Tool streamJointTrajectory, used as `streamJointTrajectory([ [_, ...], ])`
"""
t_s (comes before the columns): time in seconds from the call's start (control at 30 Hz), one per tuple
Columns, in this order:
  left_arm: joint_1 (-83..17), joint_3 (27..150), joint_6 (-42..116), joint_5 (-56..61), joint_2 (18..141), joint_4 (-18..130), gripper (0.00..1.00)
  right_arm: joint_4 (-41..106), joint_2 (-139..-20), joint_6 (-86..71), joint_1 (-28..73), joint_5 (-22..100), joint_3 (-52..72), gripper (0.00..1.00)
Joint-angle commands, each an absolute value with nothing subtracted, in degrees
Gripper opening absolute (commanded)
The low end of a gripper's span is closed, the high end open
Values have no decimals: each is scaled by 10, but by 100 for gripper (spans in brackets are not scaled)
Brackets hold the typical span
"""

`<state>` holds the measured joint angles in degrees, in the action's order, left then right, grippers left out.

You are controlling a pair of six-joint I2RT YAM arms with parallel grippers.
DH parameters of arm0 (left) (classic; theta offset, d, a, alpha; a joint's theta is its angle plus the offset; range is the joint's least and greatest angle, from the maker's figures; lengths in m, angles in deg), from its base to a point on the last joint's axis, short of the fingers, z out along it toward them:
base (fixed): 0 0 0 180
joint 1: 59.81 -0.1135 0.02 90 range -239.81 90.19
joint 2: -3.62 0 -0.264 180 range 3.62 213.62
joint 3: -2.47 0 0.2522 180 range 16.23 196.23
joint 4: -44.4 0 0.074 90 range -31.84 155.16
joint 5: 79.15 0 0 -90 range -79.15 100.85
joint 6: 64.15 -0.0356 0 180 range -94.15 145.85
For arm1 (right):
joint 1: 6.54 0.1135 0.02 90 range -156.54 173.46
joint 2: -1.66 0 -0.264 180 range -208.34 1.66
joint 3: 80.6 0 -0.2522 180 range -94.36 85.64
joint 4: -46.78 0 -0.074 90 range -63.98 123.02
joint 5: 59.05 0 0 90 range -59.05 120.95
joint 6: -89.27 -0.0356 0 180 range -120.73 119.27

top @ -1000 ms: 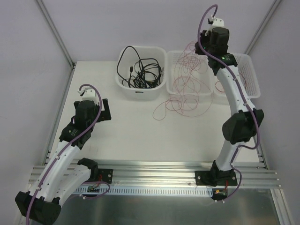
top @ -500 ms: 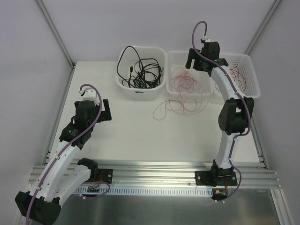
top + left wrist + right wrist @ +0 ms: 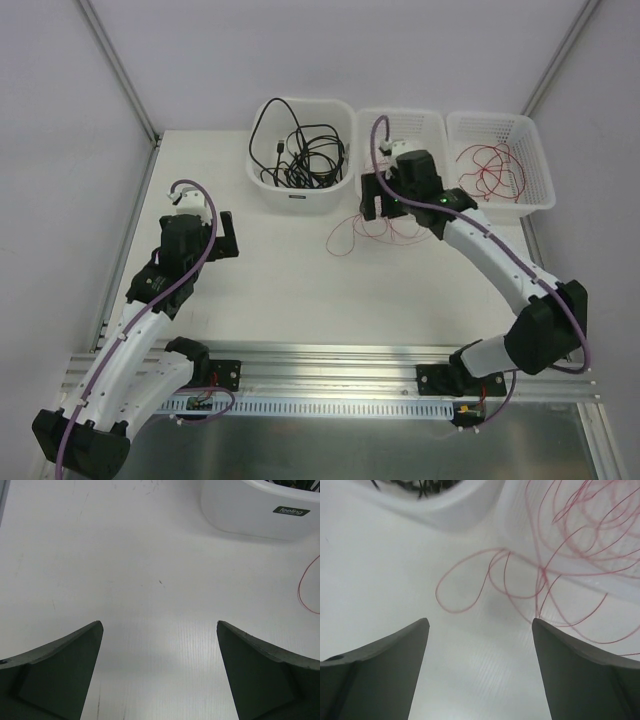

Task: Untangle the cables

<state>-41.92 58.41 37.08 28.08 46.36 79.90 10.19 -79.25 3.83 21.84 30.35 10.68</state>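
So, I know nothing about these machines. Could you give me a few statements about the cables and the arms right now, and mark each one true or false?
1. The black cables lie in the white tub. True.
2. The right end effector is clamped on a red wire. False: its jaws are open with nothing between them, above red loops.
3. Some red wire lies in the right-hand basket. True.
4. The left end effector holds a black cable. False: it is open and empty over the table.
5. All the red wire is inside baskets. False: the red loops spill out onto the table.
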Motion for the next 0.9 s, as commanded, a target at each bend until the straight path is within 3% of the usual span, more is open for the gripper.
streamJointTrajectory([
  [0.0, -426, 578, 377, 279, 455, 784, 99, 102, -826, 85, 261, 334, 154, 88],
  [0.13, -427, 579, 378, 276, 453, 784, 99, 91, -882, 185, 304, 426, 156, 86],
  [0.2, -427, 578, 377, 275, 454, 784, 99, 68, -921, 226, 306, 451, 131, 79],
  [0.37, -426, 577, 377, 279, 452, 784, 99, 29, -984, 295, 317, 484, 79, 76],
  [0.53, -426, 578, 377, 277, 454, 784, 99, -14, -1055, 344, 337, 463, 18, 72],
  [0.77, -427, 576, 376, 282, 455, 784, 99, -31, -1113, 373, 349, 434, -27, 52],
  [0.87, -426, 576, 376, 280, 456, 784, 99, -44, -1136, 380, 354, 419, -44, 50],
])
